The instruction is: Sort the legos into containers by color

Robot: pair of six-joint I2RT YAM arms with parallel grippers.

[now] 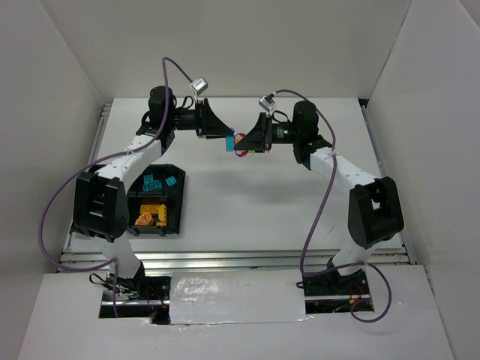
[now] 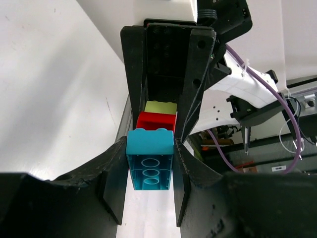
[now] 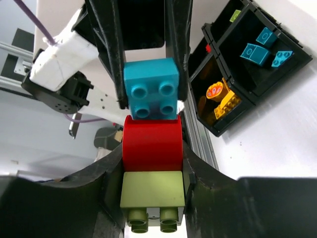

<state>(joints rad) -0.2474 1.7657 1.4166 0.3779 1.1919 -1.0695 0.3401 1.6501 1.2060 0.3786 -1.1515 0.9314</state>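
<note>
Left fingers [image 2: 113, 181] and right fingers [image 3: 106, 193] share one brick stack [image 1: 234, 142] above the worktop [image 1: 247, 202].
Left clench the cyan brick [image 2: 149, 161]; right grasp the red brick [image 3: 151, 144], lime brick [image 3: 152, 188] attached behind.

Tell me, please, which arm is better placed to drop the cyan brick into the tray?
Left. The left gripper clamps the cyan brick, and the tray with the other cyan bricks lies on its side; the right gripper holds the red and lime bricks.
</note>
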